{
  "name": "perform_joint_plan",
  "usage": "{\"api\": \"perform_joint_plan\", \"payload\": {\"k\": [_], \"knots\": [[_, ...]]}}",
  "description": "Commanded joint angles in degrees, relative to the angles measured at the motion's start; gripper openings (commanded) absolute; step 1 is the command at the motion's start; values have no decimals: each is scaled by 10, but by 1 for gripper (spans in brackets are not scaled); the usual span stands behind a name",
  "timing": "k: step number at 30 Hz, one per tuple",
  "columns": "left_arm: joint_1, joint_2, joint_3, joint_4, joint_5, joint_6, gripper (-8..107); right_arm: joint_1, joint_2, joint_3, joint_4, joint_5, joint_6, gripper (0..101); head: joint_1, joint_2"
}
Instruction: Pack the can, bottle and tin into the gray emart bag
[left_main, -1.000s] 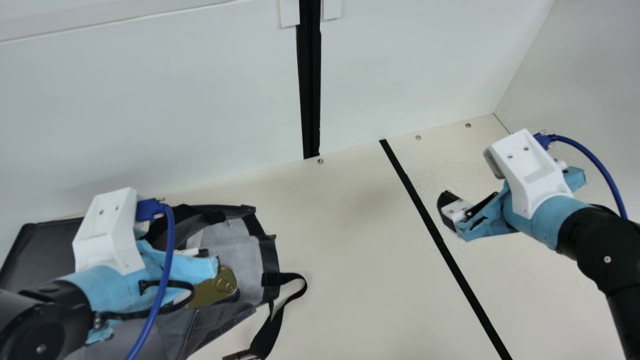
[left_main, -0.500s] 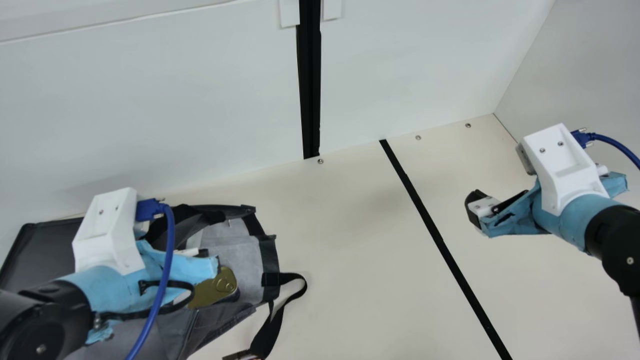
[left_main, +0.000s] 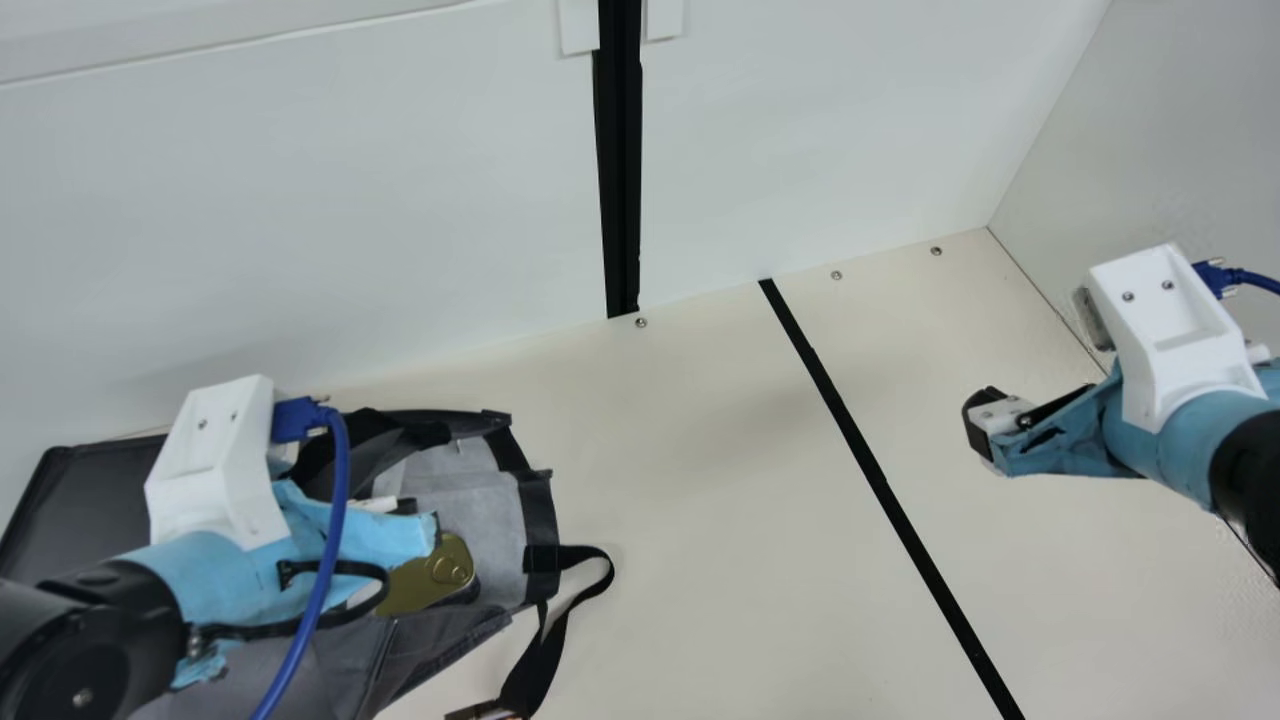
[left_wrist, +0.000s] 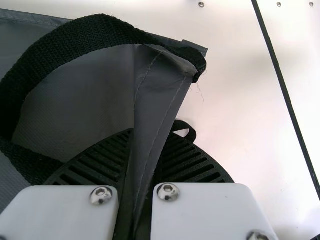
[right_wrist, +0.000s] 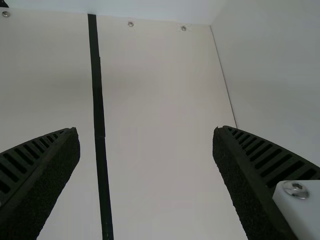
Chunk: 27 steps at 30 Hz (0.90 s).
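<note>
The biggest thing we have is the cream desk (left_main: 690, 490), one of them. On it lies one gray bag (left_main: 490, 510), on its side at the main view's left, with its mouth towards the middle. We judge it light and limp: it will fold and drag rather than hold its shape, so we would pinch a doubled hem or side fold near the mouth.

Next come two grippers. The left gripper (left_wrist: 145, 145) has its jaws closed on a fold of the bag's wall, with only thin cloth between them. The right gripper (right_wrist: 145, 130) has its jaws wide apart with nothing in them, above the desk at the main view's right.

We count two black straps, a broad loop (left_wrist: 100, 32) along the bag's edge and a hanging strap (left_main: 590, 555) over the desk. Both look bendy and could snag a finger.

Smaller is one gold tin (left_main: 425, 585), inside the bag by its mouth, partly behind the left arm. We expect it to be stiff, smooth, rather slippery and heavy for its size. If it slid out, we would take it squarely across its side walls, clear of its one pull ring (left_main: 449, 570), the smallest piece.
</note>
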<state>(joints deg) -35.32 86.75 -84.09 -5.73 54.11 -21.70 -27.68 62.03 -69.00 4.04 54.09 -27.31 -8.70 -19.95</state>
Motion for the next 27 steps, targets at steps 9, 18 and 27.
{"api": "perform_joint_plan", "payload": {"k": [9, 18, 27], "knots": [[0, 0, 0, 0, 0, 0, 10, -5, -5, -35, -4, 60, 12, 91, -13, 0], [0, 0, 0, 0, 0, 0, 10, -14, -12, -66, -2, 103, 19, 91, -13, 0], [0, 0, 0, 0, 0, 0, 10, -20, -20, -88, 1, 138, 29, 91, -13, 0]]}}
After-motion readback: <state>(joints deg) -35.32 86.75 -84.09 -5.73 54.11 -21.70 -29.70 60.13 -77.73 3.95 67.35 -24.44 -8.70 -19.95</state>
